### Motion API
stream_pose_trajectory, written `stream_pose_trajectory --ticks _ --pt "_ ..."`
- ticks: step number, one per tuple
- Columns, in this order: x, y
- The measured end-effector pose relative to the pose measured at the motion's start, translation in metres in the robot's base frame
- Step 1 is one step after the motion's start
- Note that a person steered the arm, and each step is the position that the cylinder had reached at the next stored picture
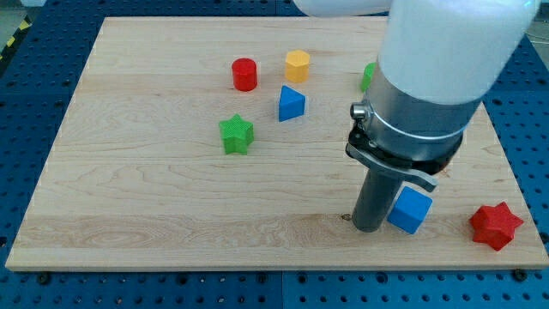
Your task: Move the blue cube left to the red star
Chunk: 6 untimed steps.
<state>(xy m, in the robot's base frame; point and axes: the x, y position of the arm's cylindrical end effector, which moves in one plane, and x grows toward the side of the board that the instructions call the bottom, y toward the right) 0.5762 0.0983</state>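
Note:
The blue cube (pixel 410 210) lies near the view's bottom right of the wooden board (pixel 154 197). The red star (pixel 495 226) lies to its right, close to the board's right edge, with a gap between them. My tip (pixel 368 228) rests on the board just left of the blue cube, touching or almost touching its left side. The arm's white and grey body hides the board above the cube.
A green star (pixel 236 134) sits mid-board. A blue triangular block (pixel 291 104), a red cylinder (pixel 244 74) and a yellow hexagonal block (pixel 297 65) stand toward the view's top. A green block (pixel 368 76) shows partly behind the arm.

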Motion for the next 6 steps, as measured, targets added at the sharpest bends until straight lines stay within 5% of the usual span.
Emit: stream_pose_trajectory --ticks 6 --pt "-0.016 0.054"
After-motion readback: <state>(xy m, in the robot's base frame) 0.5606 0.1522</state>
